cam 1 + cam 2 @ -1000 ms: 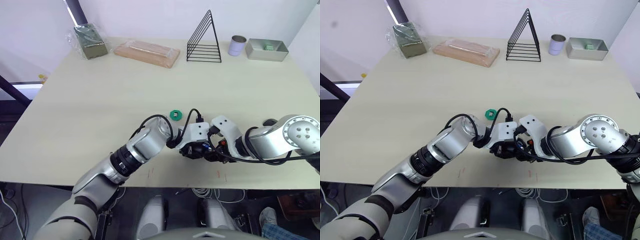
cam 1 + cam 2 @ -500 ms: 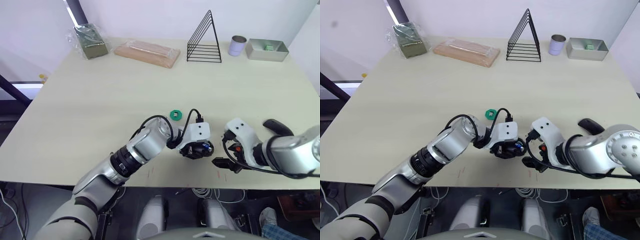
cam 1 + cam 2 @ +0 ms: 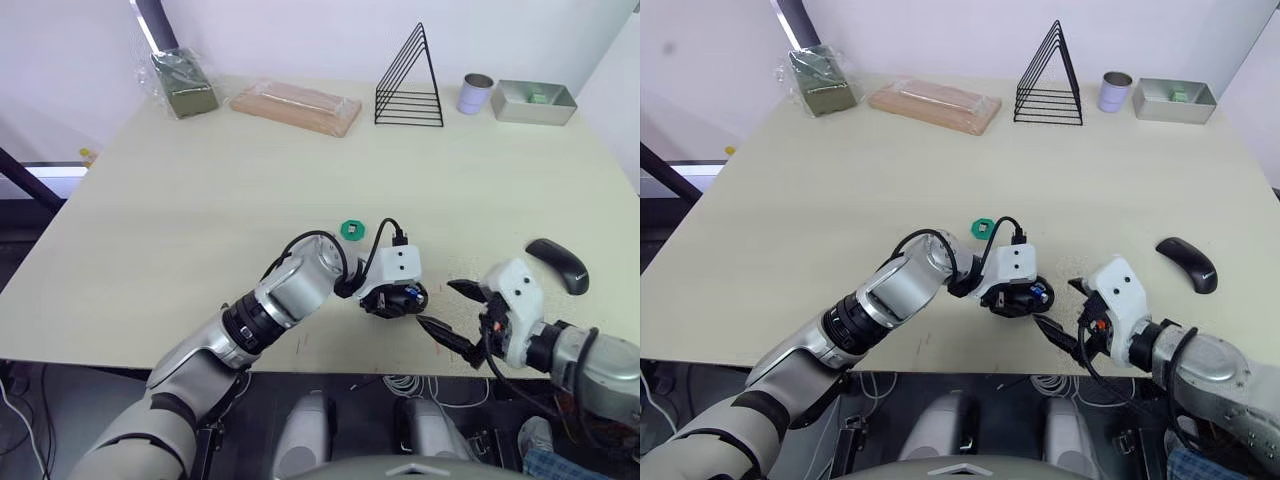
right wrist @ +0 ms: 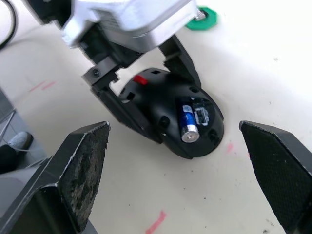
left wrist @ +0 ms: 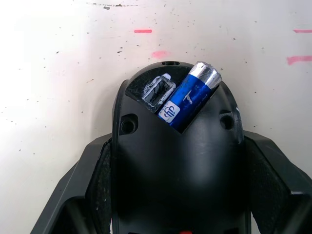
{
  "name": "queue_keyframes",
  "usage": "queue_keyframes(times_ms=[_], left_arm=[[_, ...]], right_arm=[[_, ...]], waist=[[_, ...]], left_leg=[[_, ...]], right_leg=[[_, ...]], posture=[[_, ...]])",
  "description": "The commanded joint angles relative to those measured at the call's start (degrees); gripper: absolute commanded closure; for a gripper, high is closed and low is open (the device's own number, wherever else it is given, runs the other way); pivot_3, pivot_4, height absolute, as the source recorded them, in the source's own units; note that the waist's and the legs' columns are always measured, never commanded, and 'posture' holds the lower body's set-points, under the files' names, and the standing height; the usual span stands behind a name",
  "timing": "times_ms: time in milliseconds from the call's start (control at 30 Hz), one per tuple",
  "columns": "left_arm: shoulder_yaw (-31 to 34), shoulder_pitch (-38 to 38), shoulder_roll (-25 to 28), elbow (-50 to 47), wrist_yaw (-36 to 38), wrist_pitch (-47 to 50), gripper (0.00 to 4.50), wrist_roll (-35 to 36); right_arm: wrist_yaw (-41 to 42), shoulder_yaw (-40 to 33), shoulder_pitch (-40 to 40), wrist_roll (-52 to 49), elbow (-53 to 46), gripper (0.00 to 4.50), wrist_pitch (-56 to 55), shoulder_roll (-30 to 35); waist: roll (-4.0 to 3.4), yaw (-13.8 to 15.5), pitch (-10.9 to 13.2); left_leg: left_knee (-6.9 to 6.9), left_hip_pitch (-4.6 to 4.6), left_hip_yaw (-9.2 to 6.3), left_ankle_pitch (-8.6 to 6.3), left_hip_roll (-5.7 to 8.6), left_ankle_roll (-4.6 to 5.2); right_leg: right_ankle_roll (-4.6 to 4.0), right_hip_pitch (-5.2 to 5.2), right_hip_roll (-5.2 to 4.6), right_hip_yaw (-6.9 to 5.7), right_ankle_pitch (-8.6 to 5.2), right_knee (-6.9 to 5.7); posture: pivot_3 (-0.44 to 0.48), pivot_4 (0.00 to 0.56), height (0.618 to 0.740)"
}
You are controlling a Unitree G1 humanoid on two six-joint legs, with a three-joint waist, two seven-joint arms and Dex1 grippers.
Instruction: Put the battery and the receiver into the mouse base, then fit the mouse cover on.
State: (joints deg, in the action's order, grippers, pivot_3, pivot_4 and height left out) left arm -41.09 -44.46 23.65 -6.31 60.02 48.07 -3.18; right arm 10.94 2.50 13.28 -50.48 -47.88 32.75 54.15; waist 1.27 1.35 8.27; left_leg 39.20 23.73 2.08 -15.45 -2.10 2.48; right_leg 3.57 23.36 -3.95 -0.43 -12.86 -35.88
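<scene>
Near the table's front edge, slightly right of centre, the left gripper [image 3: 392,296] is closed on the base [image 5: 178,146], one black finger on each flank, holding it on the table [image 3: 200,200]. Inside the base the battery [image 5: 189,95] lies in its bay, tilted a little, its pale end toward the base's rim, so it may not be fully seated. Just beside it sits a small metal-rimmed slot for the receiver [image 5: 158,91], still empty. A green disc [image 3: 351,230] lies on the table just behind the gripper.

Further right, the right gripper [image 3: 458,317] hovers near the base but apart from it, fingers spread wide and empty. Rightmost, the cover [image 3: 558,264] lies on the table, well apart from the base and near the right edge.

By my reading only the battery is in the base, and what is left is this: check the battery lies flat, put in the receiver, then fetch the cover and fit it over the base.
</scene>
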Motion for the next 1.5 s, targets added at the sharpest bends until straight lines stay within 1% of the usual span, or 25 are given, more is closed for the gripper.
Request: queue_keyframes(times_ms=[33,133,167,200,233,267,300,333,400,467,767,1100,1267,1500], left_arm=[[-2.29,0.90,-0.05,0.13,0.65,0.22,1.58,-0.25],[-2.38,0.82,0.06,0.21,0.74,0.10,1.58,-0.37],[-2.47,0.83,0.13,0.06,0.80,0.17,1.58,-0.40],[-2.51,0.85,0.14,-0.04,0.79,0.29,1.58,-0.41],[-2.49,0.80,0.13,0.06,0.82,0.26,1.58,-0.40],[-2.53,0.73,0.15,0.22,0.84,0.14,1.58,-0.46],[-2.57,0.67,0.14,0.32,0.87,0.09,1.58,-0.49],[-2.61,0.60,0.11,0.42,0.90,0.07,1.58,-0.51],[-2.75,0.60,0.15,0.34,0.97,0.15,1.58,-0.56],[-2.90,0.67,0.31,0.18,1.05,0.22,1.58,-0.62],[-3.03,0.80,0.45,-0.12,1.14,0.67,1.58,-0.54],[-3.10,1.00,0.63,-0.83,1.15,1.39,1.58,-0.29],[-3.12,1.13,0.89,-1.07,1.20,1.60,1.58,-0.20],[-3.12,1.09,0.66,-1.25,1.08,2.13,1.58,0.01]], right_arm=[[5.85,0.46,2.54,8.34,1.56,0.03,-8.14,-4.61],[9.19,2.38,3.20,12.85,4.60,0.03,-11.57,-9.07],[10.36,3.10,3.15,14.22,6.37,0.42,-12.76,-10.51],[11.76,3.48,3.01,14.41,7.73,0.72,-13.34,-12.07],[12.76,3.68,2.75,14.50,8.72,1.21,-13.65,-13.25],[13.33,3.78,2.29,15.55,9.73,1.60,-13.99,-14.15],[14.32,4.02,1.92,16.29,10.50,1.83,-14.47,-14.81],[15.24,4.15,1.56,16.93,11.27,2.43,-14.90,-15.66],[17.11,4.78,1.09,18.90,13.00,3.29,-16.31,-16.97],[18.02,4.68,0.92,19.82,14.24,4.32,-17.30,-18.61],[20.38,4.48,0.00,22.00,18.04,4.32,-19.43,-24.39],[20.04,4.02,-1.19,23.65,21.77,4.32,-20.09,-29.81],[20.17,3.40,-0.85,24.53,23.56,4.32,-20.65,-31.06],[20.74,4.80,-0.77,27.04,27.47,4.32,-21.89,-32.72]], waist=[[-0.01,-0.02,-0.01],[-0.01,-0.05,-0.01],[0.00,-0.05,-0.01],[0.00,-0.05,-0.02],[0.00,-0.05,-0.01],[-0.01,-0.05,-0.02],[-0.01,-0.08,-0.02],[-0.03,-0.10,-0.02],[-0.02,-0.09,-0.02],[-0.03,-0.07,-0.02],[-0.04,-0.17,-0.04],[-0.05,-0.30,-0.04],[-0.05,-0.32,-0.04],[-0.06,-0.41,-0.05]], left_leg=[[0.00,-0.01,0.00,0.00,0.00,0.00],[0.00,-0.01,0.01,0.00,0.01,0.00],[0.00,-0.01,0.01,0.00,0.01,0.00],[0.01,-0.01,0.00,0.00,0.01,0.00],[0.01,-0.02,0.01,0.00,0.01,0.00],[0.01,-0.02,0.01,0.00,0.01,0.00],[0.01,-0.02,0.02,0.00,0.01,0.00],[0.01,-0.02,0.02,0.00,0.01,0.00],[0.01,-0.03,0.03,0.00,0.01,0.00],[0.00,-0.03,0.02,0.00,0.01,0.00],[0.01,-0.04,0.02,0.00,0.01,0.00],[0.00,-0.06,0.03,0.00,0.01,0.00],[0.01,-0.06,0.04,0.00,0.01,0.00],[0.00,-0.10,0.04,0.00,0.01,-0.01]], right_leg=[[-0.01,-0.01,0.01,0.00,0.01,0.00],[-0.04,0.00,0.02,0.01,0.02,0.00],[-0.04,0.00,0.02,0.02,0.02,-0.01],[-0.05,-0.01,0.03,0.01,0.03,-0.01],[-0.07,-0.01,0.02,0.02,0.04,-0.01],[-0.10,-0.01,0.03,0.01,0.06,-0.01],[-0.10,-0.01,0.02,0.02,0.06,-0.01],[-0.10,-0.01,0.03,0.03,0.06,-0.01],[-0.13,-0.01,0.03,0.03,0.07,-0.01],[-0.16,-0.01,0.03,0.03,0.09,-0.02],[-0.17,-0.02,0.04,0.03,0.10,-0.04],[-0.18,-0.02,0.05,0.04,0.11,-0.07],[-0.18,-0.02,0.05,0.04,0.11,-0.08],[-0.18,-0.04,0.06,0.05,0.11,-0.09]], posture=[[0.000,0.150,0.740],[0.000,0.150,0.740],[0.000,0.150,0.740],[0.000,0.150,0.740],[0.000,0.150,0.740],[0.000,0.150,0.740],[0.000,0.150,0.740],[0.000,0.150,0.740],[0.000,0.150,0.740],[0.000,0.150,0.740],[0.000,0.150,0.740],[0.000,0.150,0.740],[0.000,0.150,0.740],[0.000,0.150,0.740]])
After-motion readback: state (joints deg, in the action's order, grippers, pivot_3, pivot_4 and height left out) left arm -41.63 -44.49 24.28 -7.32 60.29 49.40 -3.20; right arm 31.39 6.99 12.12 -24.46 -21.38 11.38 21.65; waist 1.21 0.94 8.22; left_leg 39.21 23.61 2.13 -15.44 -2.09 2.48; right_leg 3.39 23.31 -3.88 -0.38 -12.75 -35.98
